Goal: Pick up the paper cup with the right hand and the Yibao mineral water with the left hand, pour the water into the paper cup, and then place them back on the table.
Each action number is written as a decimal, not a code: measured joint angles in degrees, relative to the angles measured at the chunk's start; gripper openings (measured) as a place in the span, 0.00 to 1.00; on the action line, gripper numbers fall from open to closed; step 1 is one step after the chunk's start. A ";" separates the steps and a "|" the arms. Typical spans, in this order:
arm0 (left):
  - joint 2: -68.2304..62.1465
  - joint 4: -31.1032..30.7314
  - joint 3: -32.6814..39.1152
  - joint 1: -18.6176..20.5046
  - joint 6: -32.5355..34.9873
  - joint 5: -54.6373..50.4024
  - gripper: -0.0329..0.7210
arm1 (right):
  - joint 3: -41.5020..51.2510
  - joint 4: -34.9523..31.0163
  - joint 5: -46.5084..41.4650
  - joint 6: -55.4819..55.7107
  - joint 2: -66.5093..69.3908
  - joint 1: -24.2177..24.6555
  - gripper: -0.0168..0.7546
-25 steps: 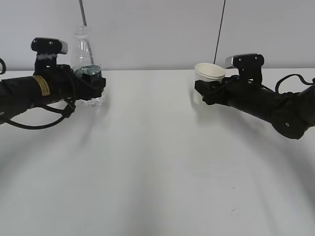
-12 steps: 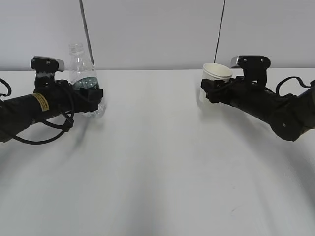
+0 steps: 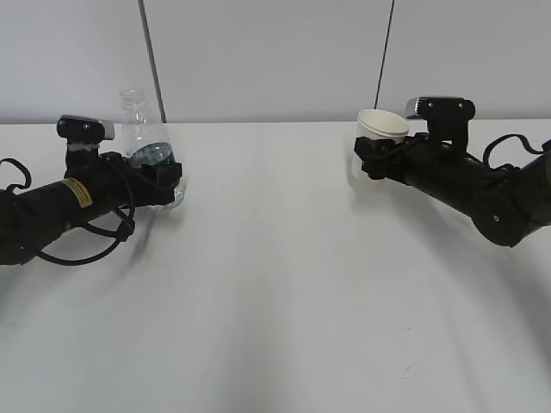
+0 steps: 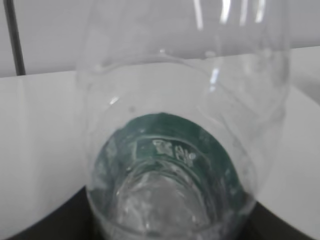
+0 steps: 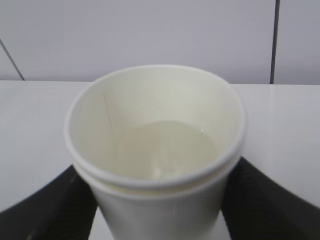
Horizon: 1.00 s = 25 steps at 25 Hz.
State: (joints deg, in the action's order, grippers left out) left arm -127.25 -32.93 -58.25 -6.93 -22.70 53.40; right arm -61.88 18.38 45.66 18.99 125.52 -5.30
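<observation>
Paper cup: small cream-white tapered paper cup with a rolled rim (image 3: pixel 380 131), sitting upright between the jaws of the right hand at the right rear of the scene; appearing as two nested rims in the right wrist view (image 5: pixel 156 165); showing a shallow pool of clear liquid at the bottom.

Cup base: hidden behind the gripper in the exterior view; contact with the tabletop not determinable.

Bottle: small clear ribbed plastic Yibao mineral water bottle with a dark green label (image 3: pixel 148 155), standing at the left rear, leaning slightly; neck open, no cap showing; filling the left wrist view (image 4: pixel 170 165) with white text on the green band, too blurred for reading.

Right hand: black robot arm and gripper with a silver-grey block near the wrist (image 3: pixel 372 157), reaching in from the right edge; dark jaws flanking and clasping the paper cup on both sides.

Left hand: black robot arm with forked gripper and small yellow sticker (image 3: pixel 159 172), reaching in from the left edge; jaws wrapping the lower body of the bottle at label height, gripping it.

Spacing: bottle and cup lying well apart, on opposite sides.

Table: large plain white flat tabletop (image 3: pixel 275 284), carrying a few faint small marks near the front right.

Backdrop: pale grey wall panels with dark vertical seams (image 3: pixel 258 60), standing behind the far table edge.
</observation>
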 joint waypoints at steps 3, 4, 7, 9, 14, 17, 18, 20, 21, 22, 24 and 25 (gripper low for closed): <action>-0.39 0.13 -0.35 0.00 0.17 0.21 0.51 | 0.00 -0.08 0.00 -0.12 0.00 0.00 0.73; -0.52 0.19 -0.36 0.00 0.17 0.57 0.51 | 0.00 -0.08 0.00 -0.22 0.00 0.00 0.73; -0.57 0.19 -0.36 0.00 0.22 0.67 0.51 | 0.00 -0.35 0.00 -1.13 0.00 0.00 0.73; -0.57 0.19 -0.36 0.00 0.22 0.67 0.51 | 0.00 -0.60 0.00 -1.34 0.00 0.00 0.73; -0.57 0.14 -0.43 0.00 0.22 0.62 0.51 | 0.00 -3.13 0.00 -3.61 0.58 0.00 0.73; -0.57 0.14 -0.43 0.00 0.22 0.62 0.51 | 0.00 -4.60 0.17 -4.25 1.85 0.00 0.73; -0.57 0.14 -0.43 0.00 0.22 0.62 0.51 | 0.00 -4.72 0.57 -4.25 2.26 0.00 0.73; -0.57 0.14 -0.43 0.00 0.22 0.62 0.51 | 0.00 -4.94 1.77 -4.38 3.18 0.00 0.73; -0.57 0.14 -0.43 0.00 0.22 0.62 0.51 | 0.00 -5.11 2.31 -4.46 3.65 0.00 0.73; -0.57 0.14 -0.43 0.00 0.22 0.62 0.51 | 0.00 -5.21 2.77 -4.46 4.13 0.00 0.73; -0.57 0.14 -0.47 0.00 0.22 0.57 0.51 | -0.09 -5.37 4.23 -4.50 4.87 0.00 0.73; -0.57 0.14 -0.47 0.00 0.22 0.57 0.51 | -0.09 -5.41 4.87 -4.50 5.11 0.00 0.73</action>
State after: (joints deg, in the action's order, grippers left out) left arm -127.82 -32.79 -58.72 -6.93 -22.48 53.97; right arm -61.97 12.97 50.53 14.49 130.63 -5.30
